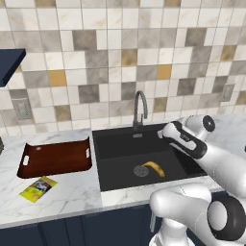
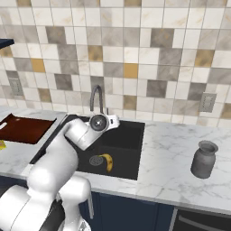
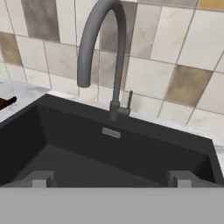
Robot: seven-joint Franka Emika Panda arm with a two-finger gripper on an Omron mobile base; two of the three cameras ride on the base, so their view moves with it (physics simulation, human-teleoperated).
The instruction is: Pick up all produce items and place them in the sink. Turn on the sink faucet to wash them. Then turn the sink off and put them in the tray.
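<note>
A small curved yellow-orange produce item (image 1: 154, 168) lies on the floor of the black sink (image 1: 115, 144), just right of the round drain (image 1: 141, 170); it also shows in the right base view (image 2: 107, 161). The grey gooseneck sink faucet (image 1: 139, 108) stands at the sink's back rim, and no water shows at its spout. My gripper (image 3: 111, 180) hovers over the sink's back half, facing the faucet (image 3: 114, 57) and its small lever (image 3: 129, 101). The fingertips (image 3: 41, 179) stand wide apart, open, with nothing between them. The reddish-brown tray (image 1: 55, 157) sits on the counter left of the sink.
A flat yellow-green packet (image 1: 38, 188) lies in front of the tray. A grey jar (image 2: 204, 159) stands on the marble counter right of the sink. The tiled wall rises close behind the faucet, and a dark blue cabinet (image 1: 9, 65) hangs at the upper left.
</note>
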